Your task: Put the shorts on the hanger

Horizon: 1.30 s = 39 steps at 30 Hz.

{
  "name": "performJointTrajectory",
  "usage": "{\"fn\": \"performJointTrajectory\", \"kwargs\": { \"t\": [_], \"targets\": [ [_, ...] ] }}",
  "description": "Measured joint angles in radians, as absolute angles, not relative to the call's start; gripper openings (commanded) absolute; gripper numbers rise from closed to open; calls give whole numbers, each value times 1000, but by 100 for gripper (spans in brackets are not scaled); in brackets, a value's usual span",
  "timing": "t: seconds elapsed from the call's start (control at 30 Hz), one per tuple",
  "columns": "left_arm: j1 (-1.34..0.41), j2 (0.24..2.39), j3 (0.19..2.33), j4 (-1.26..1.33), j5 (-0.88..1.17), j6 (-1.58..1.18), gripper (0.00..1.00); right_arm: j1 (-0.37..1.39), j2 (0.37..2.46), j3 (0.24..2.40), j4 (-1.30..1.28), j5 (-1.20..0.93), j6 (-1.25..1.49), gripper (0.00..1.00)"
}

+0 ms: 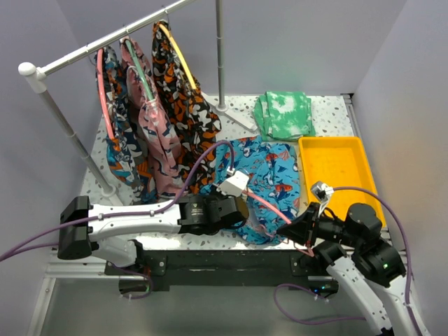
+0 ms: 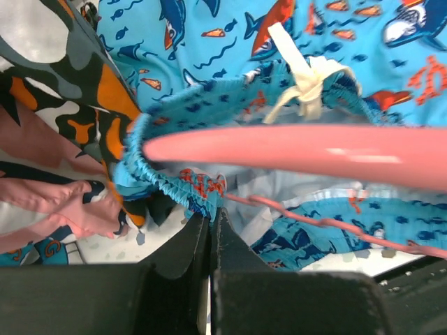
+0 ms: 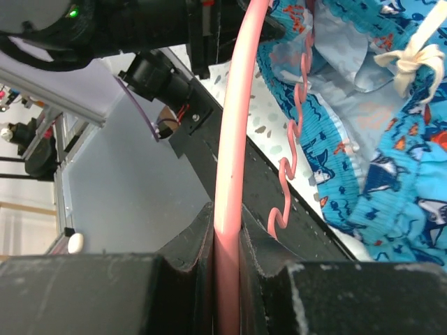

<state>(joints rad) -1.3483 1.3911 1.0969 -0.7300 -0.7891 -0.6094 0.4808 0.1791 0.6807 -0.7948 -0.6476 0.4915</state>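
At the table's (image 1: 329,105) near edge: shark-print shorts (image 1: 269,168) lie spread out, soft and limp. Left gripper (image 2: 211,218) pinched on elastic waistband (image 2: 167,187), the firmest hold. Right gripper (image 3: 225,213) clamped on coral hanger (image 3: 232,105) arch; light, stiff, probably slick.

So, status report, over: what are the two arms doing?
Left end effector shut on waistband of the shorts. Right end effector shut on the hanger. Hanger end at waistband opening. Nothing seen in the way.
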Motion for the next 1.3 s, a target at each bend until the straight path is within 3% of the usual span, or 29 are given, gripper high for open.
{"fn": "performJointTrajectory", "kwargs": {
  "t": [0.4,0.73,1.13,1.3],
  "targets": [
    [-1364,1326,1145,-786,-804,-588,0,480,179,646,-752,-686,430,0],
    [-1371,1173,1079,-624,-616,-403,2,480,182,546,-600,-752,460,0],
    [-1373,1097,879,-397,-603,-374,20,481,63,329,-395,-735,578,0],
    [-1375,1012,793,-282,-594,-369,38,481,30,323,-400,-709,583,0]
  ]
}}
